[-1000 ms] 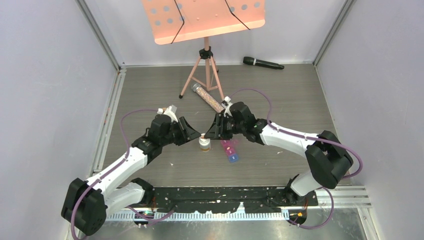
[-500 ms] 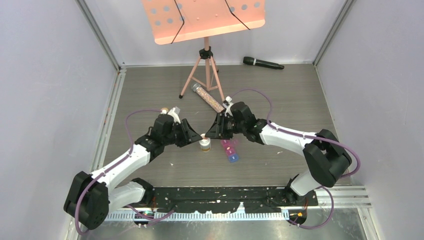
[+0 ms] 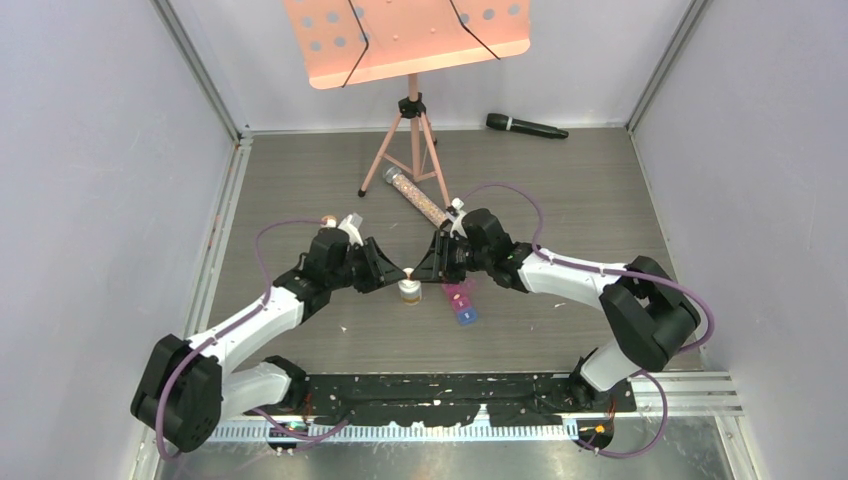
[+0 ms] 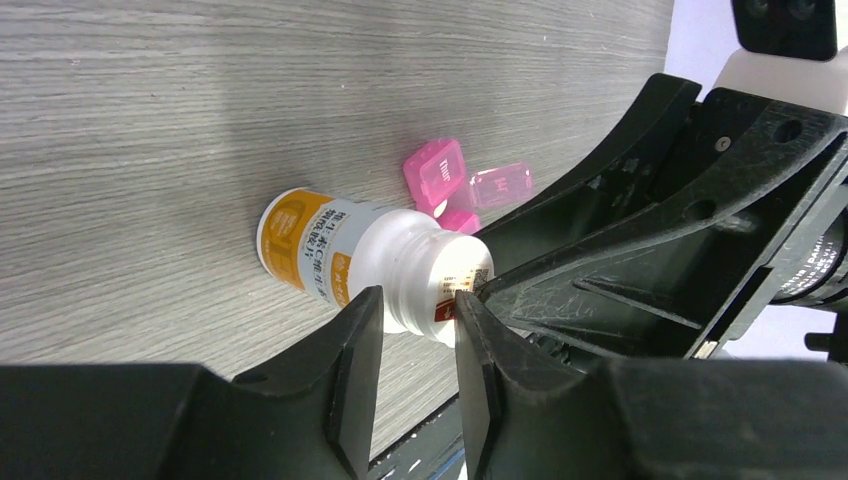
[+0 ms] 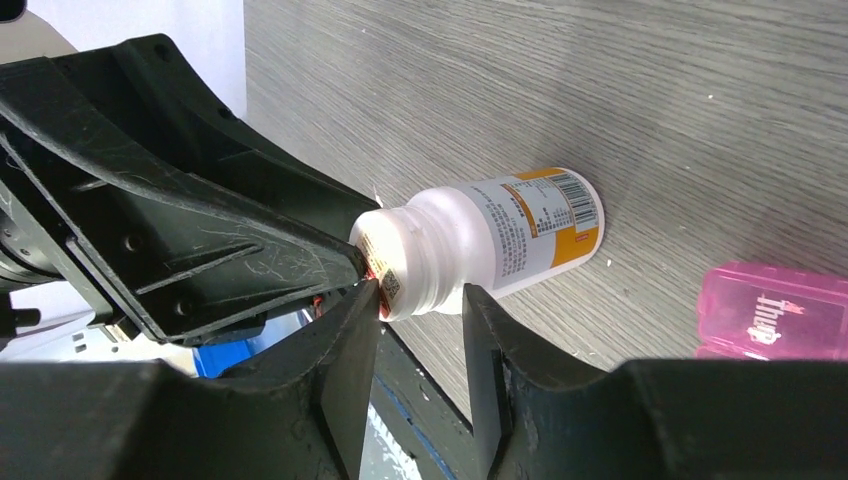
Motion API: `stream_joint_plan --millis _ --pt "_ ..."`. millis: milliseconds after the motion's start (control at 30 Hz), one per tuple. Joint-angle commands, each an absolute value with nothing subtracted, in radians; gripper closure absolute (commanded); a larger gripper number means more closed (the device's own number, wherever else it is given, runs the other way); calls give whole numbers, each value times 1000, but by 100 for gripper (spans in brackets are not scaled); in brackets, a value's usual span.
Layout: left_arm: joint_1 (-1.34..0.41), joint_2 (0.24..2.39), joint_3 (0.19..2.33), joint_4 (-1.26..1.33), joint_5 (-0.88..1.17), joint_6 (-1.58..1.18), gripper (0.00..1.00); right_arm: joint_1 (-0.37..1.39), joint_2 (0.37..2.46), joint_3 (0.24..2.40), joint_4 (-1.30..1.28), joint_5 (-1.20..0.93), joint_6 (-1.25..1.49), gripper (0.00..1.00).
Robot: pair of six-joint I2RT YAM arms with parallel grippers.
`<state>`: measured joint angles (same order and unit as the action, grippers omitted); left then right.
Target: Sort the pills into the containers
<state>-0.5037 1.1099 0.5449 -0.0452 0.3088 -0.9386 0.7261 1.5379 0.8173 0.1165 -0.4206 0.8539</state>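
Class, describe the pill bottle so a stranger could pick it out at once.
In front of the pink tripod stand, the left gripper and right gripper meet. The pill bottle stands between them: white, orange-labelled, unlike the pink, purple and blue pill box beside it.

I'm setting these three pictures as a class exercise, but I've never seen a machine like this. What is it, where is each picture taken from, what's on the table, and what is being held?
The machine is two robot arms bolted at the near edge of a table, each ending in a two-finger gripper. The wide picture comes from a fixed camera above and behind them. The two close-ups come from cameras on the wrists, so the black prongs at the bottom are that arm's own fingers. On the table stands a white pill bottle with an orange label. Beside it lies a small pink, purple and blue pill box. Farther back are a clear tube of beads, a microphone and a music stand. The left gripper and right gripper each straddle the bottle's neck; whether they squeeze it, I cannot tell.
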Motion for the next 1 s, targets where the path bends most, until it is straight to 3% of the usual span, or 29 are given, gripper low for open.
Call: stream_joint_plan --millis 0,467,600,800,967 --pt "-500 1128 528 33 352 -964 67 725 1559 797 184 -443 878 58" --pt "-500 1134 487 55 402 -1000 67 728 1570 780 223 -450 933 60" --pt "-500 1134 471 74 402 -1006 71 736 1571 762 282 -456 954 65" --pt "-500 1129 456 99 391 -1004 83 752 1576 724 405 -460 989 78" --pt "-501 1128 423 157 382 -1020 100 757 1571 688 474 -450 1002 87"
